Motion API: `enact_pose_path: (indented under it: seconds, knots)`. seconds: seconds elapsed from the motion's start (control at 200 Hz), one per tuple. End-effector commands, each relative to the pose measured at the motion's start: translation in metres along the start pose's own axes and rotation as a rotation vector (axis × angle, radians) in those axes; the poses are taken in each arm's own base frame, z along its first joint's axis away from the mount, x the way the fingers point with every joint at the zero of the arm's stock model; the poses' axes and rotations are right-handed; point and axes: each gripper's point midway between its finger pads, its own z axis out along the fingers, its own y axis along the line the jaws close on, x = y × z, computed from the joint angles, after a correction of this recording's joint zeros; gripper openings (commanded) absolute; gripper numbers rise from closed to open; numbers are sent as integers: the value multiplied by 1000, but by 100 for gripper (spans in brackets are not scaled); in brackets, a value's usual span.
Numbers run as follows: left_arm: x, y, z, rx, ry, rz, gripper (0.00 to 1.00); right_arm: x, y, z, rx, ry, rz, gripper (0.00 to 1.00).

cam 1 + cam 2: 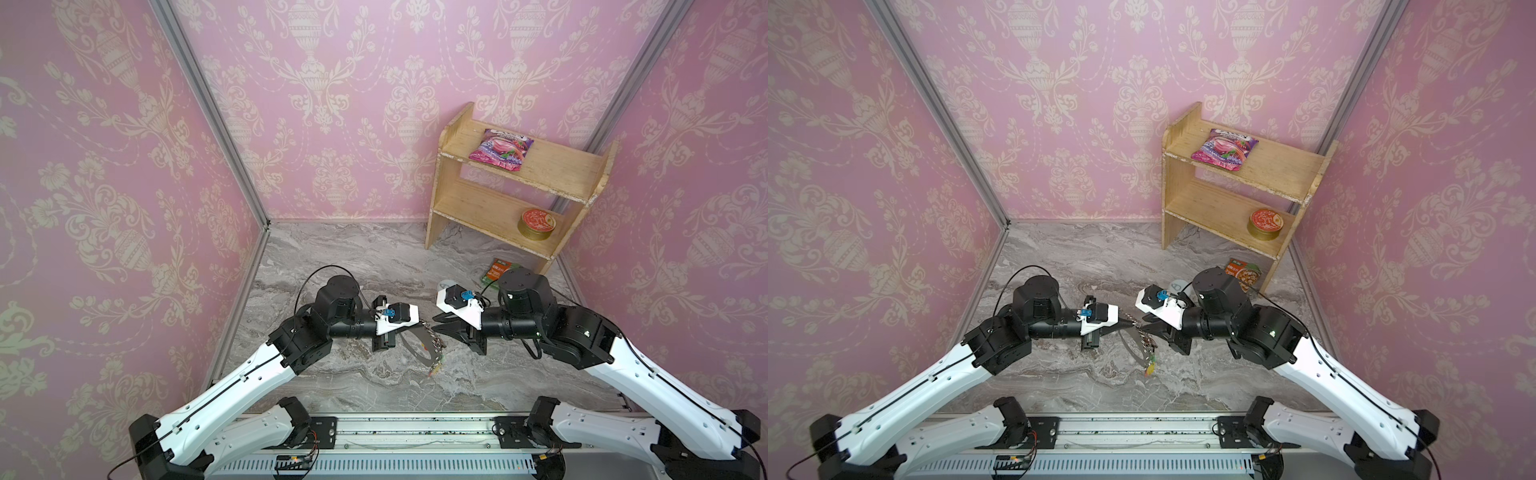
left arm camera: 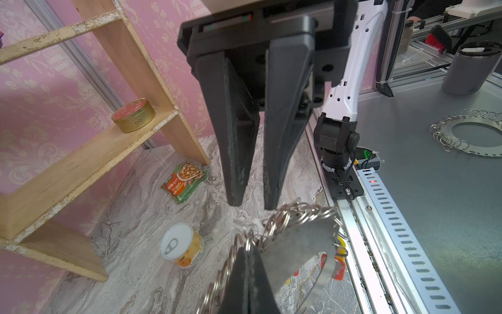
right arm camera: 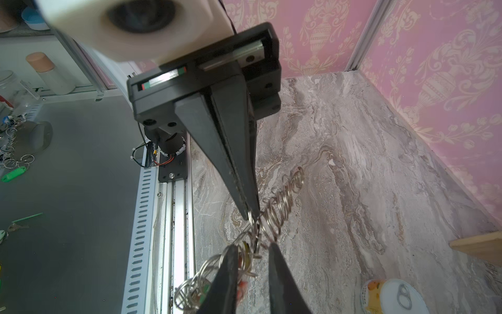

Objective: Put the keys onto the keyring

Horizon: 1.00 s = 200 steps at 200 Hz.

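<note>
My left gripper (image 2: 248, 244) is shut on the keyring (image 2: 307, 239), a flat silvery loop edged with small wire rings. It holds the keyring above the marble floor in both top views (image 1: 419, 353) (image 1: 1129, 347). Red, orange and yellow tags (image 2: 338, 267) hang from the far side of the loop. Facing it tip to tip, my right gripper (image 3: 252, 246) stands a little open, with some of the small rings (image 3: 279, 209) just beyond its fingertips. In the top views the two grippers (image 1: 417, 323) (image 1: 436, 324) nearly touch. A key lies on the grey table at the left of my right wrist view.
A wooden shelf (image 1: 519, 187) at the back right holds a pink packet (image 1: 500, 149) and a red-lidded tin (image 1: 536, 224). A green-orange packet (image 1: 496, 268) and a pull-tab can (image 2: 182, 244) lie on the floor behind my right arm. The metal rail (image 1: 415, 428) runs along the front.
</note>
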Motion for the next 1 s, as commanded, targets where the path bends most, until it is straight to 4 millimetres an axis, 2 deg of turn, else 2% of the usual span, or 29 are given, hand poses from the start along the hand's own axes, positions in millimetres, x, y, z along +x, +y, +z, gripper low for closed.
enact_pose_path:
  seconds: [0.0, 0.105, 0.28, 0.44, 0.445, 0.45, 0.485, 0.731, 0.871, 0.996]
  knots:
    - [-14, 1, -4, -17, -57, 27, 0, 2, -3, 5, 3, -2, 41, 22]
    - [-16, 2, -4, -25, -68, 35, 0, 6, -1, 9, -11, 14, 53, 21]
    - [-16, 3, -4, -35, -71, 39, 0, 2, 2, 7, -30, -6, 63, 11]
    - [-20, 5, -5, -45, -84, 50, 0, 3, 4, 8, -43, -6, 77, 10]
    - [-19, 5, -5, -46, -84, 50, 0, 13, 6, 12, -48, 16, 88, 10]
    - [-19, 5, -5, -46, -84, 50, 0, 14, 6, 13, -50, 20, 91, 10]
    - [-19, 5, -6, -49, -85, 50, 0, 16, 6, 13, -51, 21, 94, 10]
    - [-21, 8, -9, -80, -96, 64, 0, 14, 7, 4, -27, -9, 123, 12]
    - [-23, 7, -8, -73, -111, 66, 0, 17, 6, 10, -32, -16, 138, 13]
    - [-23, 6, -7, -64, -112, 64, 0, 10, 7, 11, -47, -46, 136, 14]
